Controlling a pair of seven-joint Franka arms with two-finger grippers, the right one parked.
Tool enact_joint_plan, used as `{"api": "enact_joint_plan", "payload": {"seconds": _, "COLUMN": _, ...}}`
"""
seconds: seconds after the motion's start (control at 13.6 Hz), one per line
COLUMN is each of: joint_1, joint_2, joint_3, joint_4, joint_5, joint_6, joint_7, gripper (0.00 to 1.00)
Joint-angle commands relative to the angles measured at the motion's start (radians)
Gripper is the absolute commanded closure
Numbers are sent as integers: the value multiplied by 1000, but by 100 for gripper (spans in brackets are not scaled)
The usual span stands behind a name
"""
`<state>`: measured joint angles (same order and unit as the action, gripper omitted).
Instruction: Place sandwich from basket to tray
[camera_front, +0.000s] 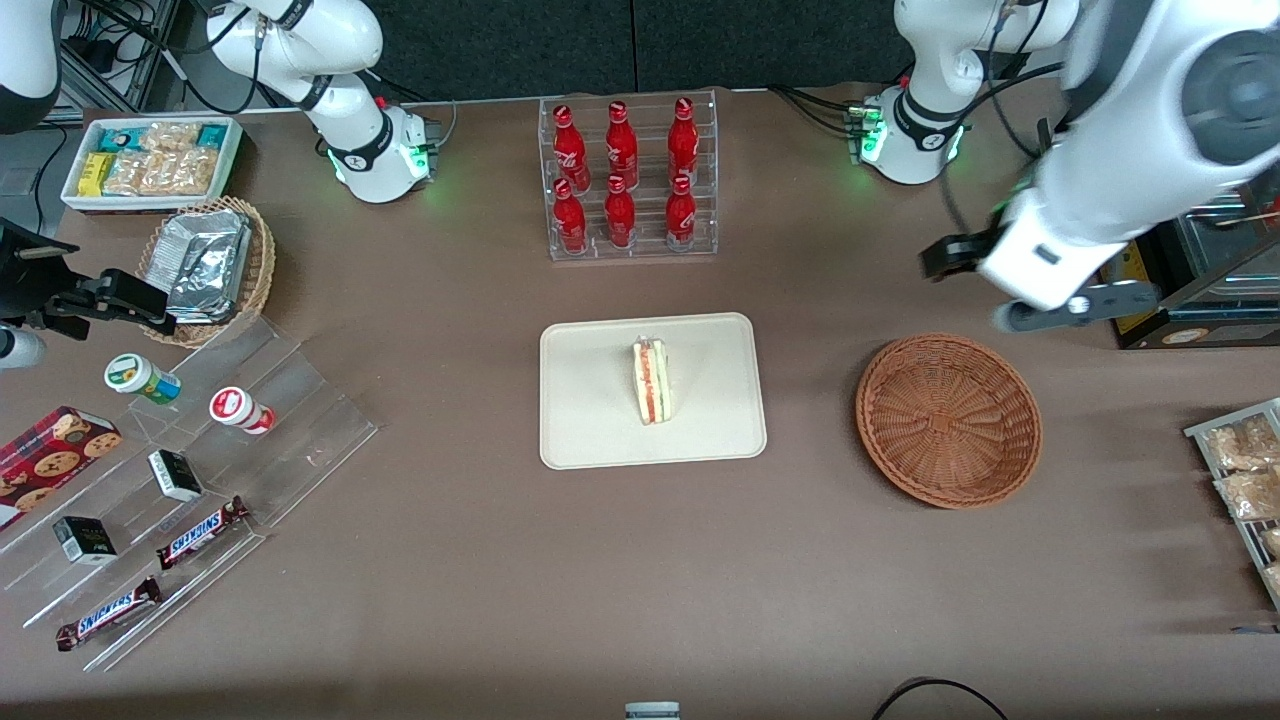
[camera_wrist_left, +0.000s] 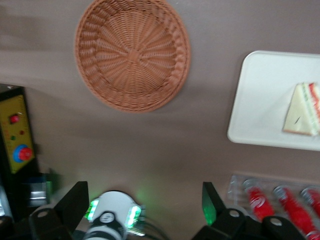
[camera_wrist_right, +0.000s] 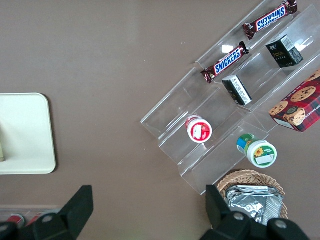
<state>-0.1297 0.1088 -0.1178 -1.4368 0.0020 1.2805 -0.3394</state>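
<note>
The sandwich (camera_front: 652, 380), a pale wedge with red and green filling, lies on the cream tray (camera_front: 590, 420) at the table's middle. It also shows on the tray (camera_wrist_left: 260, 100) in the left wrist view as the sandwich (camera_wrist_left: 302, 110). The reddish-brown wicker basket (camera_front: 948, 420) sits beside the tray toward the working arm's end, with nothing in it; the wrist view shows the basket's (camera_wrist_left: 132, 52) bare weave. My left gripper (camera_front: 975, 290) hangs high above the table, farther from the front camera than the basket. The gripper (camera_wrist_left: 144, 187) is open, with nothing between its fingers.
A clear rack of red bottles (camera_front: 628, 180) stands farther back than the tray. Toward the parked arm's end are a tan basket of foil packets (camera_front: 205, 265), a white snack bin (camera_front: 150, 160) and an acrylic stand (camera_front: 200, 480). A snack rack (camera_front: 1240, 480) and a control box (camera_wrist_left: 15, 130) are near the working arm.
</note>
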Motion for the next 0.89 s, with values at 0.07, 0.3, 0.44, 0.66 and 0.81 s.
{"api": "enact_joint_plan", "payload": {"seconds": 0.07, "joint_1": 111, "joint_2": -70, "joint_3": -10, "joint_4": -33, "joint_5": -4, "joint_6": -39, "joint_7": 204, "gripper": 0}}
{"api": "enact_joint_plan", "payload": {"seconds": 0.3, "joint_1": 78, "joint_2": -90, "joint_3": 107, "joint_4": -31, "joint_5": -1, "joint_6": -41, "joint_7": 321, "gripper": 0}}
{"api": "enact_joint_plan", "payload": {"seconds": 0.44, "joint_1": 79, "joint_2": -77, "joint_3": 127, "joint_4": -22, "joint_5": -7, "joint_6": -38, "joint_7": 341, "gripper": 0}}
{"api": "enact_joint_plan", "payload": {"seconds": 0.66, "joint_1": 79, "joint_2": -74, "joint_3": 125, "joint_4": -14, "joint_5": 3, "joint_6": -38, "joint_7": 344, "gripper": 0}}
{"api": "enact_joint_plan", "payload": {"seconds": 0.81, "joint_1": 82, "joint_2": -69, "joint_3": 124, "joint_4": -13, "joint_5": 18, "joint_6": -38, "joint_7": 333, "gripper": 0}}
